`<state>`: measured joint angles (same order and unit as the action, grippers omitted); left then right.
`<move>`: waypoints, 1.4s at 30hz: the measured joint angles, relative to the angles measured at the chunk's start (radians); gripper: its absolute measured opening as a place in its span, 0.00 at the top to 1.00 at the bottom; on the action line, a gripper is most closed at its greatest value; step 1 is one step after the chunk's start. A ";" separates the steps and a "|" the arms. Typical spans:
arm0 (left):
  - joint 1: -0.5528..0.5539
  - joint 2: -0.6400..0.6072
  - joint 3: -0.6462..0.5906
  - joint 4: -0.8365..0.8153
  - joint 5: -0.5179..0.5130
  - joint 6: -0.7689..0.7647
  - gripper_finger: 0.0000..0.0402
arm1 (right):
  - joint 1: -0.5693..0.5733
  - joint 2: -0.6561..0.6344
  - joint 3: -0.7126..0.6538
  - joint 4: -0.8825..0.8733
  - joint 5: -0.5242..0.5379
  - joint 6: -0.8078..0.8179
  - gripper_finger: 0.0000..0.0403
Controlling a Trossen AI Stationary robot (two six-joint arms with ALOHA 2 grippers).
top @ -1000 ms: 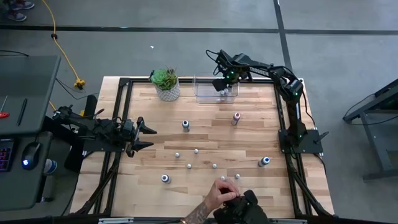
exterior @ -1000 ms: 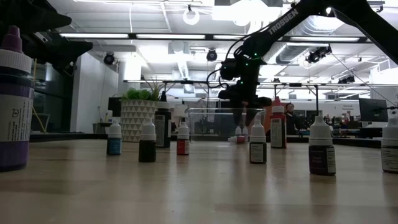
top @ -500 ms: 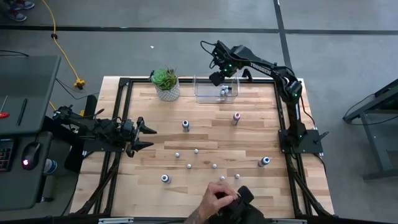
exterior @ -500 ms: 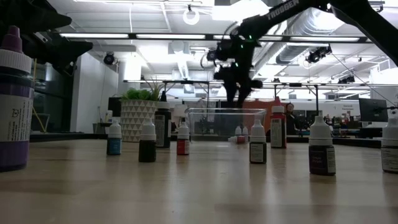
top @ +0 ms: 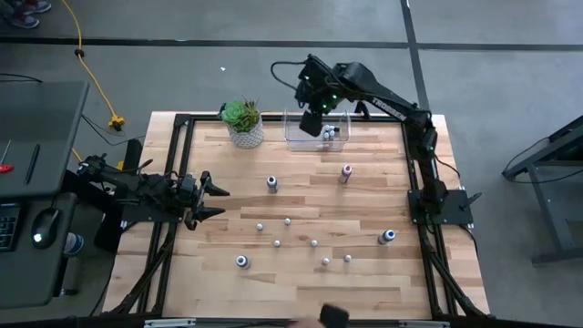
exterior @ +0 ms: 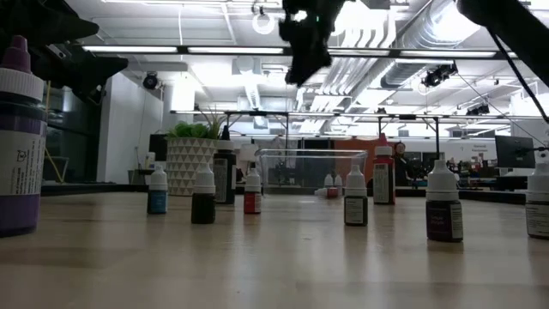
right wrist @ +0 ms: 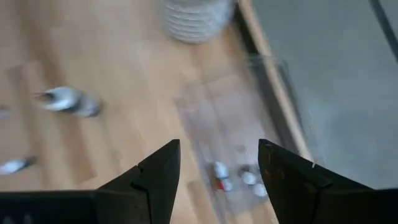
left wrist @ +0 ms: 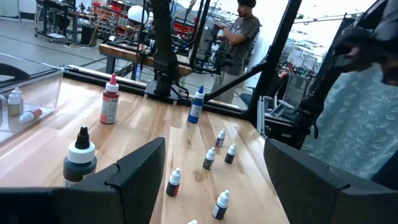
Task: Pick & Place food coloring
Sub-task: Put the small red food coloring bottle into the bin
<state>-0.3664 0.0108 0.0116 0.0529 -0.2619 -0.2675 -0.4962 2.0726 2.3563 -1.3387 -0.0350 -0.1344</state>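
Right claw (top: 311, 121) has risen, empty, above the bin (top: 299, 137)

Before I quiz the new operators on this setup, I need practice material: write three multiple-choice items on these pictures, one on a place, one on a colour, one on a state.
1. Where is the right gripper?
A. above the clear bin
B. over the potted plant
C. at the table's near edge

2. What colour is the cap of the bottle standing nearest the bin, just in front of it?
A. green
B. red
C. yellow

3. How do the right gripper's fingers stand?
A. shut on a bottle
B. open and empty
C. shut on the bin's rim

Answers:
1 A, the high view shows it over the clear bin, raised off the table.
2 B, the cap shows red from above.
3 B, the right wrist view shows the fingers apart with only the bin below.
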 joint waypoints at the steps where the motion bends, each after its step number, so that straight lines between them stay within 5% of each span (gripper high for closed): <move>1: 0.000 0.000 0.000 0.000 0.000 0.000 0.32 | 0.015 -0.029 -0.027 0.017 -0.016 -0.011 0.49; 9: 0.000 0.000 0.000 0.000 0.000 0.000 0.32 | 0.138 -0.136 -0.080 0.007 -0.084 -0.095 0.49; 23: 0.000 0.000 0.000 0.000 0.000 0.000 0.32 | 0.450 -0.131 -0.151 -0.223 -0.182 -0.211 0.49; 42: 0.000 0.000 0.000 0.000 0.000 0.000 0.32 | 0.642 -0.131 -0.761 0.391 0.002 -0.083 0.49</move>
<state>-0.3665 0.0105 0.0116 0.0528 -0.2619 -0.2675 0.1458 1.9419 1.5949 -0.9475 -0.0327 -0.2175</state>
